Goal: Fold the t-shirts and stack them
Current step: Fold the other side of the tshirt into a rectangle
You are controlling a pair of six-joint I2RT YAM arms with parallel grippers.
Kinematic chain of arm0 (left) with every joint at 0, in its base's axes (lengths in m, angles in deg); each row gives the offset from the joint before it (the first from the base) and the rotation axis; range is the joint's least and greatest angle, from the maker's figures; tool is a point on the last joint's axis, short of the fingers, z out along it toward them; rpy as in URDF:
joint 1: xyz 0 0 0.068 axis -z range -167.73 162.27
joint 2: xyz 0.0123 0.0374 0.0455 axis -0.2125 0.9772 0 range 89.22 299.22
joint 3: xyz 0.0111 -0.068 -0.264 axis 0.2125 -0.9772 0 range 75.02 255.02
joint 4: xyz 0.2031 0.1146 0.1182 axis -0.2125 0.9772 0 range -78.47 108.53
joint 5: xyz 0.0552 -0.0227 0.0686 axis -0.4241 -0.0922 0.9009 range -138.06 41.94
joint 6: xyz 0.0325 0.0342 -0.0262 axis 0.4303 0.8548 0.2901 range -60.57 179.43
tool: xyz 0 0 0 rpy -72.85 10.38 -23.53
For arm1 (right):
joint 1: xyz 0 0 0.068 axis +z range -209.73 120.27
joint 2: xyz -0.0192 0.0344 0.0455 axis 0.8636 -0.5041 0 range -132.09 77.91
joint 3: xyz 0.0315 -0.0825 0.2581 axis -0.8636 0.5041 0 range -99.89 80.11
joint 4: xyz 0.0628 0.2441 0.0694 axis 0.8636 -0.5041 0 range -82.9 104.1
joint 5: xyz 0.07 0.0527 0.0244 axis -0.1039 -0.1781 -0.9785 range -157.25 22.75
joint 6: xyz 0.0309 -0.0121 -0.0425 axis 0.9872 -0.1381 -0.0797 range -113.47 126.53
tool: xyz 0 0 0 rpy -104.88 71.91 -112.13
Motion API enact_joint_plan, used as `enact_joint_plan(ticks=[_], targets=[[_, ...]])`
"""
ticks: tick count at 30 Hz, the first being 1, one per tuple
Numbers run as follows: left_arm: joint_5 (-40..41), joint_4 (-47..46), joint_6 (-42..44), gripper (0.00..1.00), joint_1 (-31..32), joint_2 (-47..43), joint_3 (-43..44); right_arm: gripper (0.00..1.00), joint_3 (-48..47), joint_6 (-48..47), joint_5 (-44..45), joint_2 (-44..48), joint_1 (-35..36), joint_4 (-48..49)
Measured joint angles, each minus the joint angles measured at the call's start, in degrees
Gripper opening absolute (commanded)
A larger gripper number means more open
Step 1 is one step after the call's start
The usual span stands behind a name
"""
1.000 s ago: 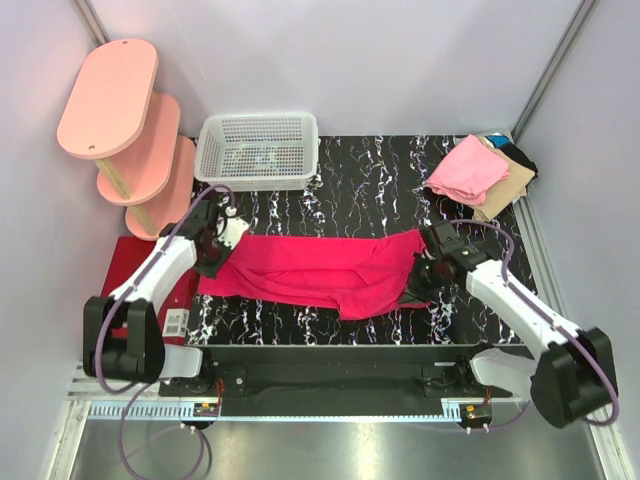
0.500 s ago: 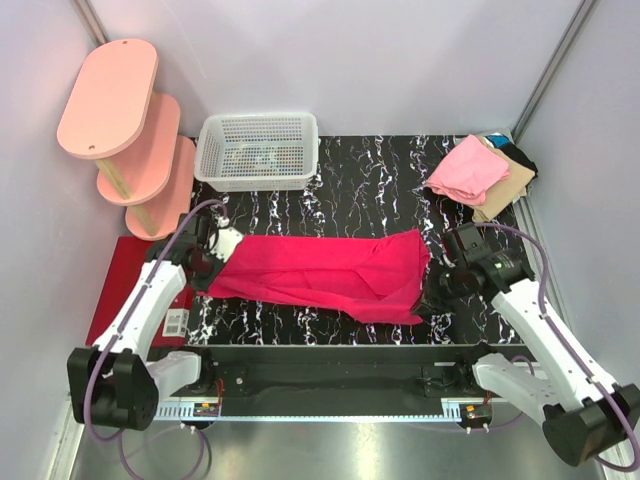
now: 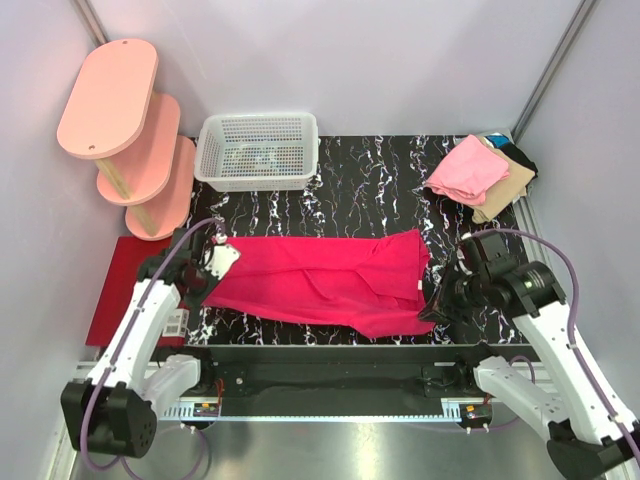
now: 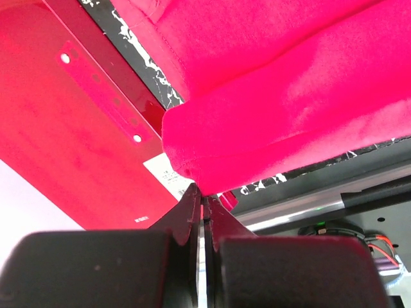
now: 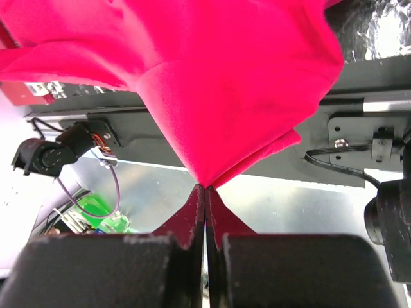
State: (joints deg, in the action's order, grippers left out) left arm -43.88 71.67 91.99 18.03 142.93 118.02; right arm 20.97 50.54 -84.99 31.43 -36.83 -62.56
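Magenta shirt [image 3: 320, 282] stretched lengthwise over the marbled surface [image 3: 380, 180]; left fingers [image 4: 194, 206] pinched its left end, right fingers [image 5: 198, 200] its right corner. Folded shirts [image 3: 478, 175] lay piled at the far right corner.

A black tabletop veined with white marble streaks [image 3: 370, 190] fills the middle of the booth. At its far left edge sits a white plastic mesh basket [image 3: 257, 183], rectangular and upright. Left of the basket, against the left wall, stands a pink stand of three oval boards [image 3: 110, 95] stepped one above another. A flat dark red mat [image 3: 115, 290] lies beside the tabletop's left edge, a white printed label [image 3: 176, 322] at its near right corner.
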Motion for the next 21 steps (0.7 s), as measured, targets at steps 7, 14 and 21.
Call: enact_joint_plan(ticks=[7,14,21], targets=[[1.0,-3.3,1.4,0.0,0.0,10.3,4.1,0.0,-0.6,0.5,0.9,-9.7,0.1,2.9],[2.1,-9.8,2.8,0.0,-1.1,26.0,12.6,0.0,-4.5,-0.3,5.2,-19.6,0.1,8.9],[3.0,-13.5,3.7,0.0,-2.1,36.0,17.9,0.0,-7.2,-2.0,7.6,-25.4,-3.2,14.3]])
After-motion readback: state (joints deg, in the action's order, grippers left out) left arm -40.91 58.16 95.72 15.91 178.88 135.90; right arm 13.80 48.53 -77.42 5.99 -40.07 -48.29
